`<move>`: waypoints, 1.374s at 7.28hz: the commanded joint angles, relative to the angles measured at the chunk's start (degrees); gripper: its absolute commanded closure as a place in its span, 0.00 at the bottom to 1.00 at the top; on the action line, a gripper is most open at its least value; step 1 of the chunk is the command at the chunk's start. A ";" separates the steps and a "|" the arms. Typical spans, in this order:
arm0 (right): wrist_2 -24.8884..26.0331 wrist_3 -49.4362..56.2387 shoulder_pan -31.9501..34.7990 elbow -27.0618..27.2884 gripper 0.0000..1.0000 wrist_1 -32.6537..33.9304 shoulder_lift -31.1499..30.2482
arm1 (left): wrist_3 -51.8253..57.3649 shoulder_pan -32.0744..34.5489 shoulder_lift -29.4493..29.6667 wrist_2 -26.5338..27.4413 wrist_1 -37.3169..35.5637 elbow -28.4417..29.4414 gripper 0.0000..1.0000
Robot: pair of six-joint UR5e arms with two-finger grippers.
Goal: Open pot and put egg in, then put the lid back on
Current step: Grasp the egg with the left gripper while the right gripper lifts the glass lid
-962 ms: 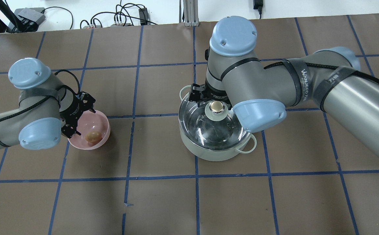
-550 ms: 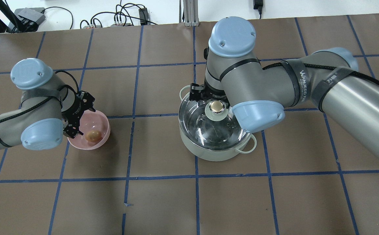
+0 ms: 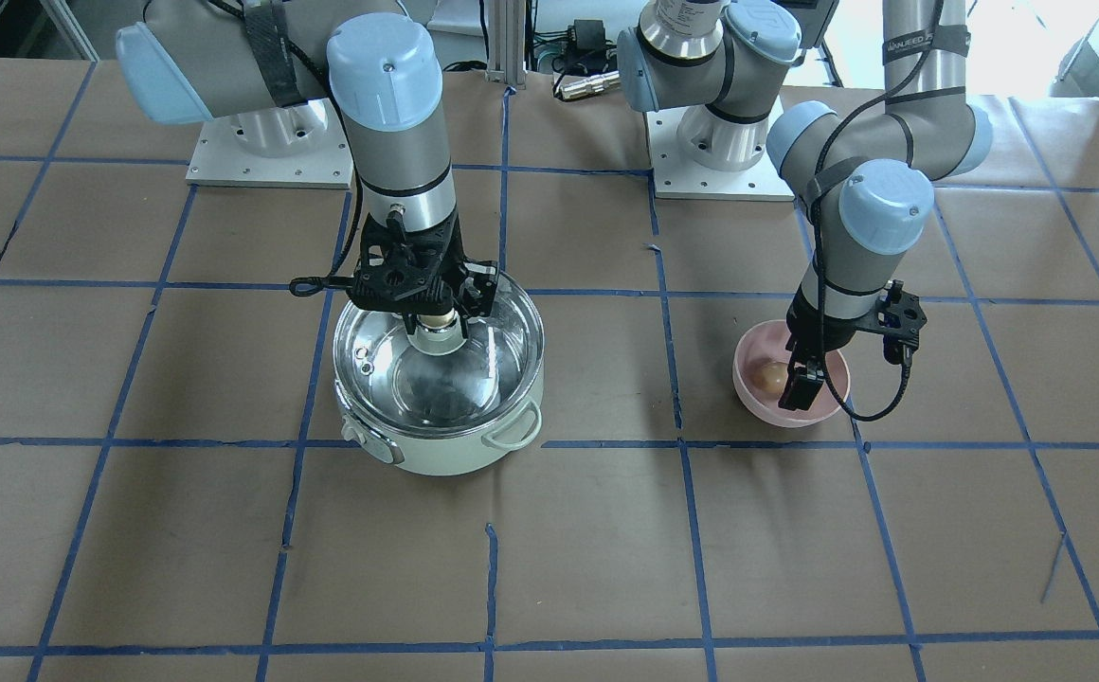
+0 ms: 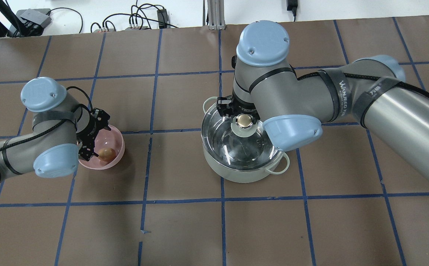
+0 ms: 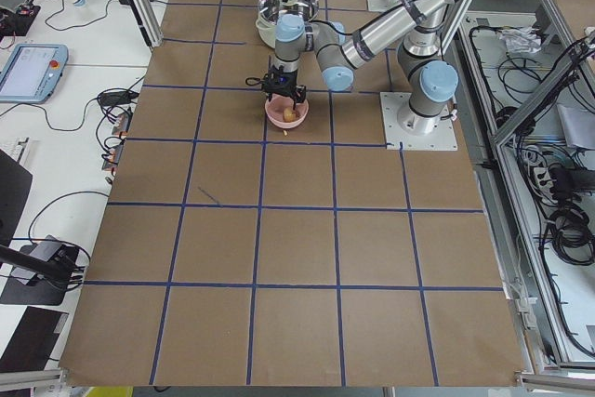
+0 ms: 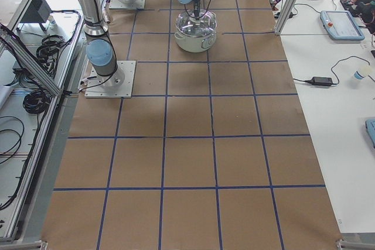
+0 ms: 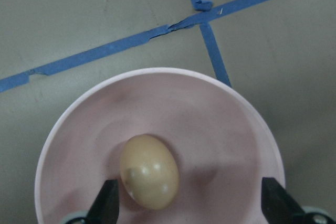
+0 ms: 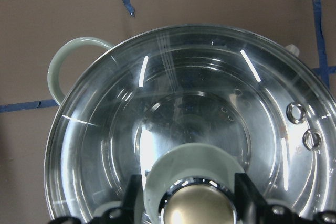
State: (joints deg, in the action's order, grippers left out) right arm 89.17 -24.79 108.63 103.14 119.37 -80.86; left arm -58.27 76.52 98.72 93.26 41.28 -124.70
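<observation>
- Right gripper [image 8: 187, 203] is closing on the knob [image 4: 245, 121] of the lid [image 8: 173, 87], which covers the pot [image 3: 441, 459].
- Left gripper [image 7: 189, 205] is spread wide over the pink bowl [image 7: 239, 114], above the egg [image 7: 149, 170] (it lies on the bowl's bottom, ungrasped).

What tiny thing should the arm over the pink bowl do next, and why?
Probably lower the left tool around the egg. Its fingers are open, but still above the egg in the pink bowl, so a gentle squeeze can't catch it yet. The lid is on the pot, with the right tool at its knob.
</observation>
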 commanded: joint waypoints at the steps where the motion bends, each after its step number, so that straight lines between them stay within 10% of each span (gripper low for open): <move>1: 0.04 0.00 -0.08 0.05 0.44 -0.02 0.00 | 0.00 -0.23 0.76 0.00 -0.23 -1.68 0.05; 4: 1.08 2.36 -1.57 -0.65 0.64 -1.07 -0.61 | 0.09 -0.32 1.82 0.00 -0.32 -1.07 0.06; 10: 2.32 5.17 -9.12 -12.52 0.67 -13.19 -2.80 | 0.09 -0.41 2.35 0.08 -0.50 -1.16 0.30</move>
State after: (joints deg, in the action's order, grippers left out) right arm 91.49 -21.14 101.61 92.11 108.19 -82.85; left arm -58.24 76.11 100.94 93.33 40.78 -125.78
